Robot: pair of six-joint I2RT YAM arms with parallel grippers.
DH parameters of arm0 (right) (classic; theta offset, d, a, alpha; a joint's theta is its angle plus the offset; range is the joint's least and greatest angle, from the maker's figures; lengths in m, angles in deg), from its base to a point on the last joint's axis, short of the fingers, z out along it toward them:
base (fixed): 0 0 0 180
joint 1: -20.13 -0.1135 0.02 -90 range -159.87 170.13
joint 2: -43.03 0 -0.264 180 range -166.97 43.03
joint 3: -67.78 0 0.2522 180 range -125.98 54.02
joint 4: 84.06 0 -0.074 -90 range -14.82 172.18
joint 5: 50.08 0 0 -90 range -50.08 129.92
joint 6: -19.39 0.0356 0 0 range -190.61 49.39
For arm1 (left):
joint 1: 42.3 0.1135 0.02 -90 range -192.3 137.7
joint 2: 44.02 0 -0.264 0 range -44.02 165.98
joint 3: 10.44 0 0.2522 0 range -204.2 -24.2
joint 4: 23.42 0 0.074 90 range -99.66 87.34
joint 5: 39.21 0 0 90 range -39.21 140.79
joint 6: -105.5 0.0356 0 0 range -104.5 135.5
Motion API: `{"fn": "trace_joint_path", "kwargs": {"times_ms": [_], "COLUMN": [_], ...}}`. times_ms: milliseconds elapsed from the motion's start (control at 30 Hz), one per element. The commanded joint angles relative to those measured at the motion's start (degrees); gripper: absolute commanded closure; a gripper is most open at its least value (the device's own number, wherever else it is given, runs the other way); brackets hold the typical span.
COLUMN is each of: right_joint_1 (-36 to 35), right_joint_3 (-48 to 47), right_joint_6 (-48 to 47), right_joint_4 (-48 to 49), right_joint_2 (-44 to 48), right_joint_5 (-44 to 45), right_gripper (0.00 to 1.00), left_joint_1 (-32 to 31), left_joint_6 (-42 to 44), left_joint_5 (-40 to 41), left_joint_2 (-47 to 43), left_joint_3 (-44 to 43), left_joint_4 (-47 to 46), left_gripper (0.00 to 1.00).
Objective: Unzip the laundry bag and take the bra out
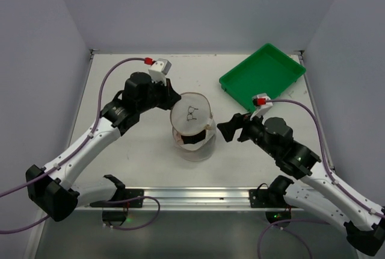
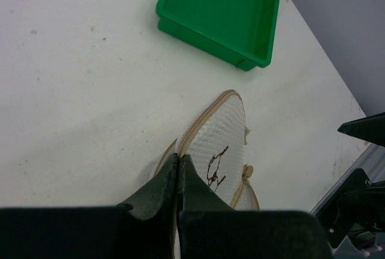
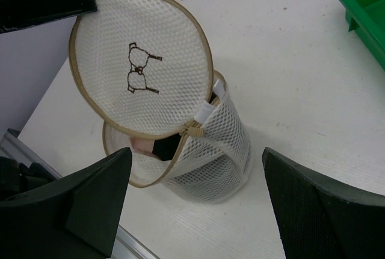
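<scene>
Mid-table: laundry bag (image 1: 194, 141) upright, unzipped, lid flap (image 3: 141, 69) tipped up. Inside, dark item (image 3: 165, 146), prob. the bra, not yet out. R gripper (image 1: 230, 127) spread wide, empty, just beside bag's right side. L gripper (image 2: 178, 158) clenched on lid rim. Far right corner: green tray (image 1: 263, 73). Done: unzip. Left: extraction.
</scene>
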Motion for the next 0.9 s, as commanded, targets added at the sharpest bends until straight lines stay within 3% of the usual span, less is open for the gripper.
{"fn": "trace_joint_path", "kwargs": {"times_ms": [0, 200, 300, 700, 867], "right_joint_1": [-0.2, -0.3, -0.2, -0.2, -0.2], "right_joint_3": [0.3, 1.8, 3.0, 5.9, 6.6], "right_joint_6": [0.7, 2.3, 3.4, 0.9, 1.6], "right_joint_4": [-1.0, -2.7, -3.1, -2.2, -2.8], "right_joint_2": [1.5, 5.2, 7.1, 13.2, 15.7], "right_joint_5": [2.7, 5.6, 7.5, 6.6, 8.1], "right_gripper": [0.1, 0.1, 0.1, 0.09, 0.09], "left_joint_1": [0.2, -0.7, -3.7, -10.7, -14.2], "left_joint_6": [3.2, -2.6, -6.4, -18.9, -21.5], "left_joint_5": [2.0, -9.6, -10.0, -10.5, -11.3], "left_joint_2": [2.4, 7.1, 9.4, 15.5, 18.2], "left_joint_3": [-5.0, -8.2, -8.7, -10.7, -11.3], "left_joint_4": [6.6, 3.4, 0.8, -11.2, -15.5], "left_gripper": [1.0, 1.0, 0.99, 0.79, 0.64]}}
